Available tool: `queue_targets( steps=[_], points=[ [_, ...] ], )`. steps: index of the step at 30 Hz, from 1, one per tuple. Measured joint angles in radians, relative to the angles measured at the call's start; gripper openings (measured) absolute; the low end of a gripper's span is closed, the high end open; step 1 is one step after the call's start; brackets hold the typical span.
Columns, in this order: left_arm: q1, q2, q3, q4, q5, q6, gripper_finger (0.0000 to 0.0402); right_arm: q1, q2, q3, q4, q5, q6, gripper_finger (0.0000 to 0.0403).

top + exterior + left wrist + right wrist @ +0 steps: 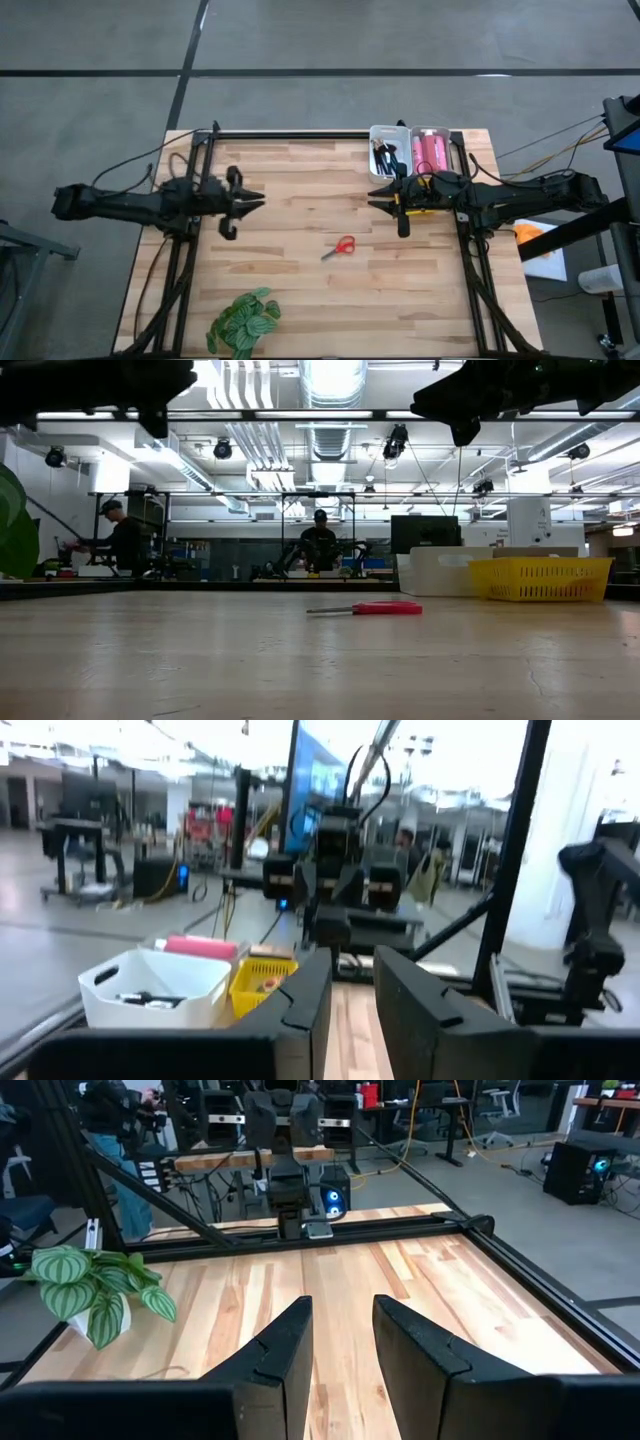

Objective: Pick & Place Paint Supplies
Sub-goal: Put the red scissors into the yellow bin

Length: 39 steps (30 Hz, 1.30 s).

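Red-handled scissors [342, 247] lie flat on the wooden table [300, 280], near its middle; the low view shows the scissors [370, 608] side-on. At the far right edge a white bin [389, 150] holds dark brushes, and beside it a clear bin [431, 150] holds pink tubes. My left gripper [260, 198] hovers level over the table's left part, open and empty, as its wrist view [352, 960] shows. My right gripper [373, 198] hovers level at the right, near the bins, open and empty [342, 1305]. The two grippers face each other across the table.
A green leafy plant [243, 322] stands at the near left edge. A black frame [290, 134] runs along the table's far edge. A yellow basket [540, 578] sits by the bins at the right. People work in the room beyond.
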Motion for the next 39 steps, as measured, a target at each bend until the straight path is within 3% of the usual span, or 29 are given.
queue_targets(
  steps=[8,13,18,29,39],
  points=[
    [0.0,-0.276,-0.153,-0.001,0.0,0.015,0.006,0.0,0.0,0.0,-0.004,0.0,0.0,0.0107],
    [0.0,-0.392,-0.221,0.001,0.0,0.015,0.0007,0.0,0.0,0.0,-0.006,0.0,0.0,0.0107],
    [0.0,-0.469,-0.255,-0.043,0.006,0.019,0.0005,0.0,0.0,0.0,-0.006,0.0,0.0,0.0107],
    [0.0,-0.521,-0.255,-0.298,0.007,0.025,0.0003,0.0,0.0,0.0,-0.006,0.0,0.0,0.0107],
    [0.0,-0.521,-0.256,-0.418,0.004,0.015,0.0003,0.0,0.0,0.0,-0.006,0.0,0.0,0.0107]
  ],
)
